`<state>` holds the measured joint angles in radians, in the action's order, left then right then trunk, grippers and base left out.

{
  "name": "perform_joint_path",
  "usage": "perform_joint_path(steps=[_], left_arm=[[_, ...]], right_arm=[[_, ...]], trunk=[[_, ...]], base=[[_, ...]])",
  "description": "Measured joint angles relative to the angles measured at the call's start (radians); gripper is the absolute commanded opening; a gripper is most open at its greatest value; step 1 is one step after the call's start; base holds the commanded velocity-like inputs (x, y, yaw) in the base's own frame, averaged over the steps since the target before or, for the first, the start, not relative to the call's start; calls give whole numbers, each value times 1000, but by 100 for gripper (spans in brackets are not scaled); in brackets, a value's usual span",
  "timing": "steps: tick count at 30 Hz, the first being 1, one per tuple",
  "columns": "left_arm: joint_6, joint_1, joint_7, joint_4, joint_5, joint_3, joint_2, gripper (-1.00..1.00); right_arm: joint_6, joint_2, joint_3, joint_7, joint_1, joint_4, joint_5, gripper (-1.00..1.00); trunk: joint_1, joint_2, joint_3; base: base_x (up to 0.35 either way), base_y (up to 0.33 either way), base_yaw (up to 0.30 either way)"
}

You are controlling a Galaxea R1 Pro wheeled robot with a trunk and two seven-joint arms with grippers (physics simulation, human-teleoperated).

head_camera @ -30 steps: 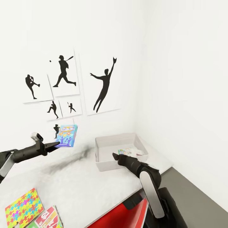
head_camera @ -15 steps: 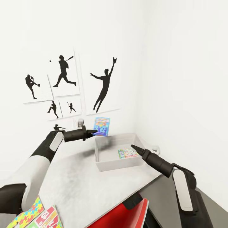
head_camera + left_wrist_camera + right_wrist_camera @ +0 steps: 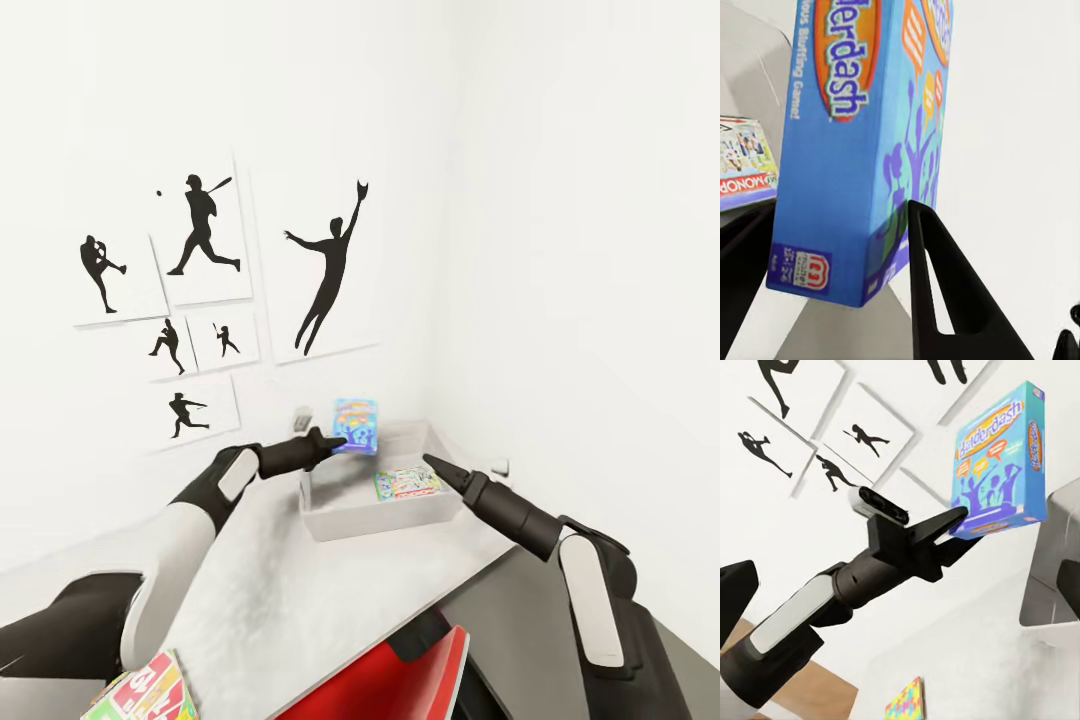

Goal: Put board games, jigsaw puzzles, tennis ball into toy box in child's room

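My left gripper [image 3: 335, 441] is shut on the lower edge of a blue board game [image 3: 356, 424] and holds it upright above the back left corner of the toy box [image 3: 345, 522]. The left wrist view shows this blue board game [image 3: 847, 150] clamped between both black fingers. A second board game [image 3: 407, 483], white with a green border, lies flat inside the toy box. My right gripper [image 3: 430, 462] hovers open and holding nothing over the box's front right rim. A "BINGO" board game [image 3: 140, 690] lies near the table's front edge. A jigsaw puzzle [image 3: 904, 701] lies on the table.
The pale table [image 3: 270, 580] runs into the room's corner, with white walls behind and to the right. Baseball silhouette pictures [image 3: 330, 270] hang above it. A red chair [image 3: 400, 680] stands under the front edge, and a lower dark grey section [image 3: 490, 610] lies to the right.
My left arm has carried the blue board game rightward, from over the table's middle to above the toy box. My right gripper has pulled back out of the box, leaving the white game inside.
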<state>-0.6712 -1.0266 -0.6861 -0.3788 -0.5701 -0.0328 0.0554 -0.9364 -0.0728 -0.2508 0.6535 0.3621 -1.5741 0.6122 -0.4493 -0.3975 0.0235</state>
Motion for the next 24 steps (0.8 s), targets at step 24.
perform_joint_path(steps=[24], left_arm=[[109,-1,184,83,-2,-12,26,-100]], right_arm=[[82,-9,11,7,-3,0,-3,100]], trunk=[[0,0,0]], base=[[0,0,0]])
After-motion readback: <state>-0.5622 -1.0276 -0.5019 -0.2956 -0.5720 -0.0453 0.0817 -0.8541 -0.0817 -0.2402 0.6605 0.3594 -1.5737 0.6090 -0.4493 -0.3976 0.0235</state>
